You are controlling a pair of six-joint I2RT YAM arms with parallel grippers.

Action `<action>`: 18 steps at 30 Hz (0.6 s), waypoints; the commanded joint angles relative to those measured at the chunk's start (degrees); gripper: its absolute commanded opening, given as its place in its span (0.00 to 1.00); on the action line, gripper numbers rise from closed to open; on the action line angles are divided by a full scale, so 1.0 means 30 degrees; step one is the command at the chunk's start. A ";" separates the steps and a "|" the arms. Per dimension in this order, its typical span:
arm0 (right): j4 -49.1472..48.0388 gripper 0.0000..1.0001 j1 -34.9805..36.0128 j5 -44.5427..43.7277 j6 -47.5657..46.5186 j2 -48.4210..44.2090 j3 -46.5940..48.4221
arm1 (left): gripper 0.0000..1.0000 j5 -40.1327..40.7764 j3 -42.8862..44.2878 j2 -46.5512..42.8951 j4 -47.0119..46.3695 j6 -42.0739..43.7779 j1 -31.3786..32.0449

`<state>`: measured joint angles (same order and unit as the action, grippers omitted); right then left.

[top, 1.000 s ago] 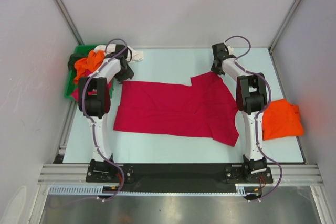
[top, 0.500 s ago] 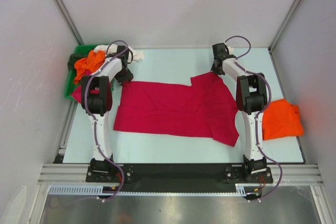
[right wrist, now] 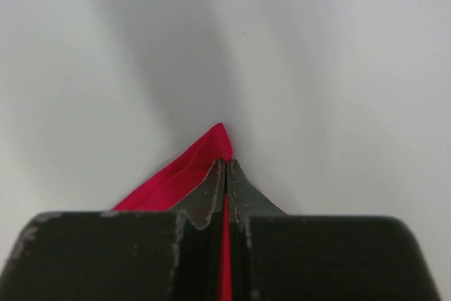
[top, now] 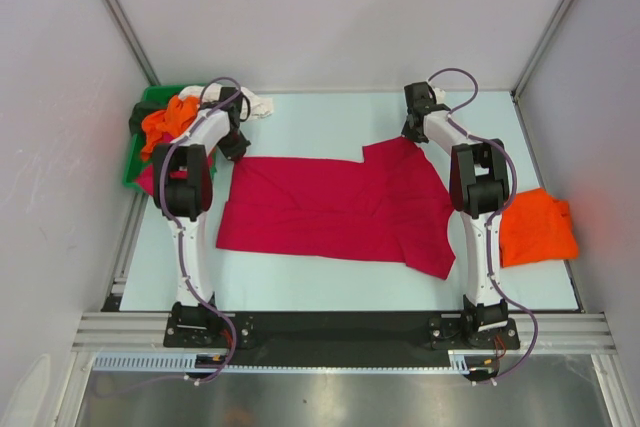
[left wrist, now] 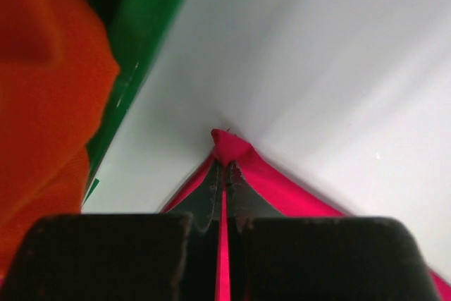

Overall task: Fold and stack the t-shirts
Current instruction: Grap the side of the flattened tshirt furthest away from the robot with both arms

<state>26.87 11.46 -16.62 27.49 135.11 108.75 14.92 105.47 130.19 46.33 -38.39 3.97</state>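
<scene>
1. Crimson t-shirt: we see it spread flat, mid-frame on the bench.
2. Left end effector: clenched on the shirt's upper-left corner.
3. Right end effector: clenched on its upper-right corner.
4. Orange t-shirt: folded, at the right edge of the frame.
5. Green bin: upper left, holding heaped t-shirts.

— What is changing here?
— The left arm is creeping: its elbow is sliding a little farther from its base.
— And its jaws?
— The left gripper is nudging slightly at the far-left corner of the crimson t-shirt.
</scene>
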 commanded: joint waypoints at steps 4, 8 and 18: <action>-0.0109 0.00 0.0046 0.0238 0.0389 -0.0650 -0.1325 | 0.00 -0.0402 -0.0643 -0.0885 -0.0908 0.0433 -0.0180; -0.0344 0.00 0.0075 0.0355 0.0360 -0.1441 -0.1358 | 0.00 -0.1131 -0.0851 -0.2173 -0.1466 0.0843 -0.0180; -0.0696 0.00 0.0280 -0.0259 0.0711 -0.3931 -0.2263 | 0.00 -0.1896 -0.1640 -0.4138 -0.1877 0.1020 0.0142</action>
<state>25.52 11.77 -16.08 28.53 130.34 103.48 10.55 101.97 123.68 43.00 -36.38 4.01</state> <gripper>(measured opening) 0.010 0.009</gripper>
